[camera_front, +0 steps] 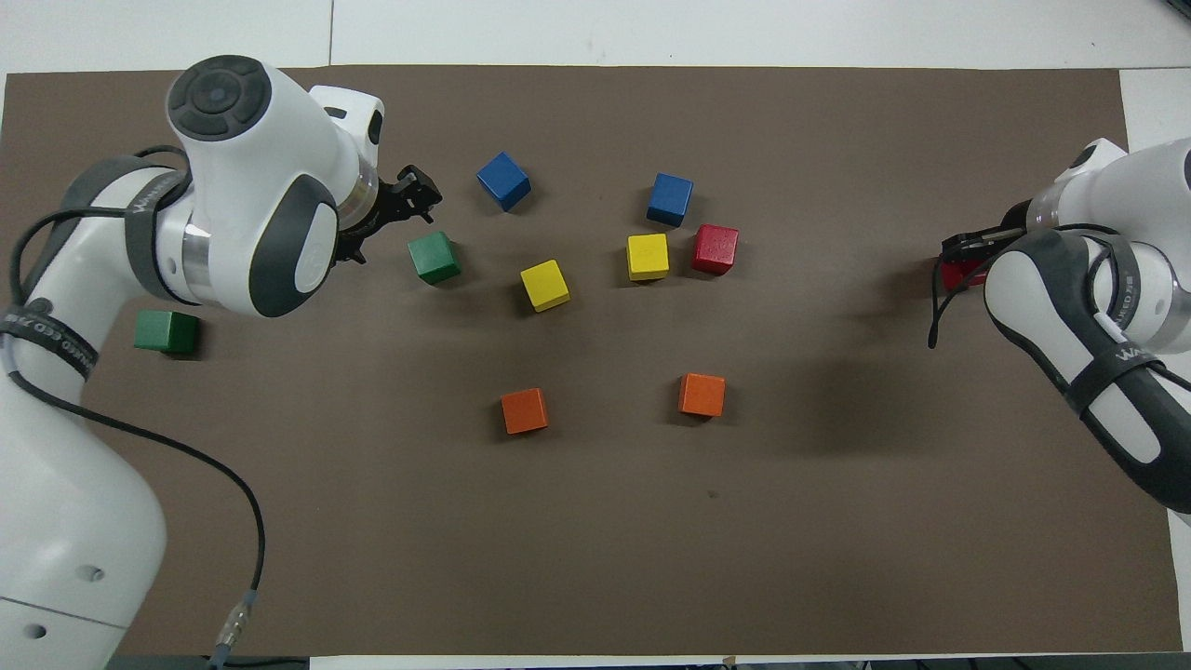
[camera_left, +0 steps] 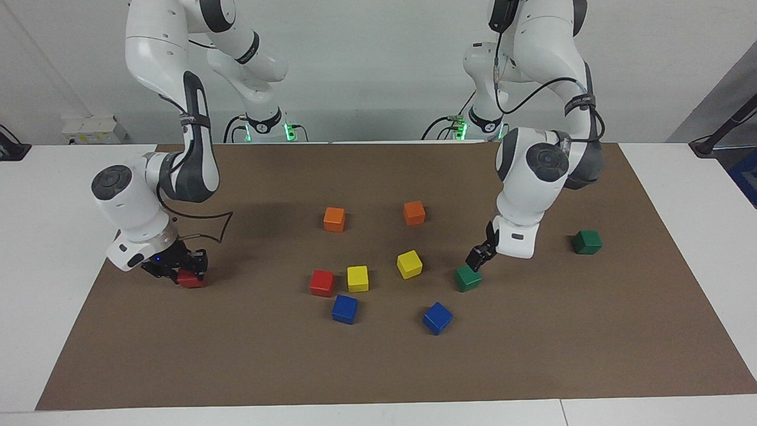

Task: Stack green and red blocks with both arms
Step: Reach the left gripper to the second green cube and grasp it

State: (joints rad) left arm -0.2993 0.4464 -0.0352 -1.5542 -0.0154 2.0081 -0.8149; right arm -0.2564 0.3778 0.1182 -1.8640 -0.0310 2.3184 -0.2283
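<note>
One red block [camera_left: 322,283] sits mid-mat beside a yellow cube, also seen from overhead [camera_front: 715,248]. The other red block [camera_left: 191,279] lies at the right arm's end of the mat, with my right gripper [camera_left: 180,269] down around it and partly hiding it; it also shows overhead [camera_front: 960,274] under that gripper [camera_front: 972,247]. One green block [camera_left: 468,278] [camera_front: 434,257] lies below my left gripper [camera_left: 479,257] [camera_front: 414,195], which is open, pointing down and well above it. The second green block [camera_left: 587,242] [camera_front: 167,331] lies toward the left arm's end.
Two orange cubes [camera_left: 334,219] [camera_left: 414,212] lie nearer the robots. Two yellow cubes [camera_left: 358,278] [camera_left: 409,264] and two blue cubes [camera_left: 345,309] [camera_left: 437,318] crowd the middle around the red block. The brown mat [camera_left: 562,355] covers a white table.
</note>
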